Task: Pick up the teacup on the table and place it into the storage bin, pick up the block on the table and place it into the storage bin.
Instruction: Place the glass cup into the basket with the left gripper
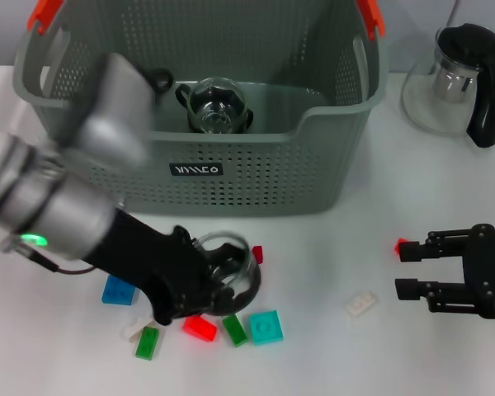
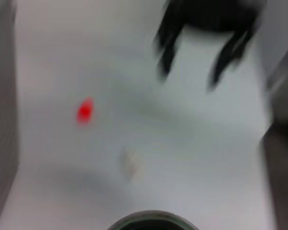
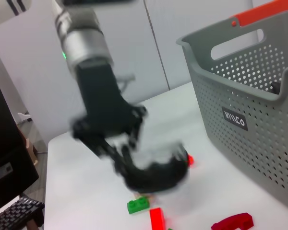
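The grey-green storage bin [image 1: 256, 177] with orange-red handles stands at the back; it also shows in the right wrist view [image 3: 259, 124]. One glass teacup [image 1: 217, 107] lies inside it. My left gripper [image 1: 202, 285] is shut on a second glass teacup [image 1: 231, 268] with a black handle, just above the table in front of the bin; the right wrist view shows it blurred [image 3: 158, 175]. Blocks lie around it: blue [image 1: 118, 290], red [image 1: 200, 327], teal [image 1: 266, 327]. My right gripper [image 1: 406, 268] is open and empty at the right.
A glass teapot [image 1: 458, 78] with a black handle stands at the back right. A white block [image 1: 361, 304] lies between the grippers, and a small red piece [image 1: 401, 244] lies by the right fingertips. Green blocks [image 1: 147, 341] lie near the front.
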Available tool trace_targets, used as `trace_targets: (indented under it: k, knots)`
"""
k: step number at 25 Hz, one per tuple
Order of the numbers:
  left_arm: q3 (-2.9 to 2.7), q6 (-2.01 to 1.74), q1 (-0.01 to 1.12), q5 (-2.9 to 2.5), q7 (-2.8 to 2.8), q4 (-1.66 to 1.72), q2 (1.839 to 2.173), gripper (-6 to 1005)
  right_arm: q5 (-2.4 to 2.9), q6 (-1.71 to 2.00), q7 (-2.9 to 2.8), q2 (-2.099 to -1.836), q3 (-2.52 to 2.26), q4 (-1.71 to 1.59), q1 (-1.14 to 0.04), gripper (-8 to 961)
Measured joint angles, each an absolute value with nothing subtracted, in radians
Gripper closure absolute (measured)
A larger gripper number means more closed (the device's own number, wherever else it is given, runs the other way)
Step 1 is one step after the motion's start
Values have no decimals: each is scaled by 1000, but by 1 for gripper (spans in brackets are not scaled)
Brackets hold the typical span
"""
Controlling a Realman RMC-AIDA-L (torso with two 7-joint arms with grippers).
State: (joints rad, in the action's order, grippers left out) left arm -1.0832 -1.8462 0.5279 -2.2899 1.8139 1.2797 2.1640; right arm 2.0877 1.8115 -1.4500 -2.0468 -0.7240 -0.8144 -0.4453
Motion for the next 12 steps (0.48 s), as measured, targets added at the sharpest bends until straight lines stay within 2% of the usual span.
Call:
trace_targets:
  k: [2, 7, 12]
  knots:
    - [-939, -1954, 543, -2190, 1727, 1216, 2150, 954, 2088, 1812, -1450, -2047, -724, -814, -445, 360]
    - [-742, -2071, 557, -1891, 1643, 1048, 2084, 953, 2088, 1815, -1446, -2048, -724, -814, -445, 360]
    - [-630, -2030, 569, -1690, 1680, 1033, 2083, 953, 2088, 1815, -1445, -2049, -728, -815, -451, 360]
